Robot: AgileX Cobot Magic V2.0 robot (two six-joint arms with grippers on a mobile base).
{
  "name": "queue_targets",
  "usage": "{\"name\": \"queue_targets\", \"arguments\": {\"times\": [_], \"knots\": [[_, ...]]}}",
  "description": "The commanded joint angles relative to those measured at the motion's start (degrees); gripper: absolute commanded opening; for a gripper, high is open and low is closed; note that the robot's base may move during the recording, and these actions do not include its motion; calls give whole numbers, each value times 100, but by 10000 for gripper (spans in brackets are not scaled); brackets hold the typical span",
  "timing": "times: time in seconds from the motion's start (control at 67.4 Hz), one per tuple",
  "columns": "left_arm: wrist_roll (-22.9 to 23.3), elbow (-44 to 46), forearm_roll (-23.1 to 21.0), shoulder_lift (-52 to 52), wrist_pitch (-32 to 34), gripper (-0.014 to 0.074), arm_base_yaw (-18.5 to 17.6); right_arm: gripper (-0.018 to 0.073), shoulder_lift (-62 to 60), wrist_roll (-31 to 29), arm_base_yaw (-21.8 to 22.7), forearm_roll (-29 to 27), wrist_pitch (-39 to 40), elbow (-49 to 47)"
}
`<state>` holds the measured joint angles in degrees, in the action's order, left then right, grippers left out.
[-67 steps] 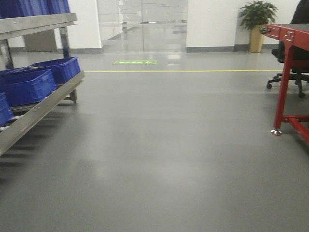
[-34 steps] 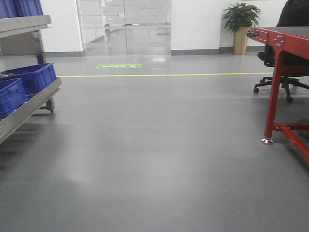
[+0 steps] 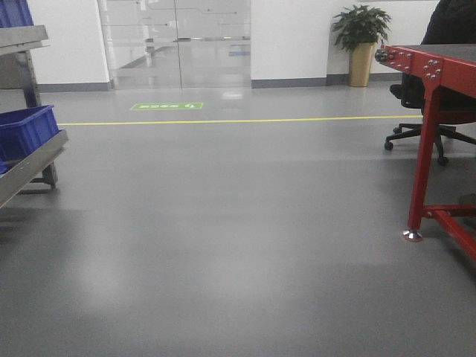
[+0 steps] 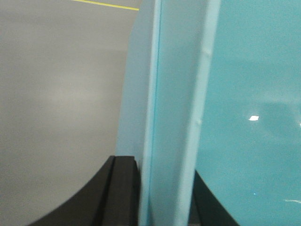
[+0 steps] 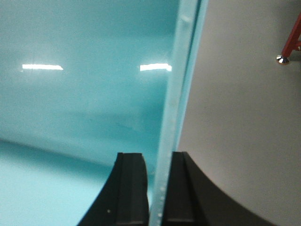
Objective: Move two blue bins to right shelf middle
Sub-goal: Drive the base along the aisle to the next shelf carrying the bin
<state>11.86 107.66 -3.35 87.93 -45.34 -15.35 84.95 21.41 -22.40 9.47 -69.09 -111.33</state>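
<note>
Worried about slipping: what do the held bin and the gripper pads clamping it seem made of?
Bin: light-blue plastic, probably moulded; smooth and glossy, mirroring bright light streaks. Pads: matte black, likely rubber or foam; no shine, so the material is uncertain.

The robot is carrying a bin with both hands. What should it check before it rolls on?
1. Left gripper pinches a wall of the bin: ok.
2. Right gripper pinches another wall of the bin: ok.
3. Floor straight ahead is free of obstacles: ok.
4. Red table stands off to the right side, out of the middle path: ok.
5. Target shelf in sight: not ok. The only shelf showing is at the left edge.
6. Bin hangs level between the arms: cannot tell, the wrist views are too close.
</note>
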Motion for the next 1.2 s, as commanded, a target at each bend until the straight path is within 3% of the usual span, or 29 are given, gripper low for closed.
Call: {"name": "queue_targets", "arguments": {"times": [0.0, 1.187], "knots": [[168, 117, -488, -90, 1090, -111, -60, -154, -53, -105, -44, -378, 527, -56], [168, 117, -488, -90, 1090, -111, -60, -154, -53, -105, -44, -378, 527, -56]]}}
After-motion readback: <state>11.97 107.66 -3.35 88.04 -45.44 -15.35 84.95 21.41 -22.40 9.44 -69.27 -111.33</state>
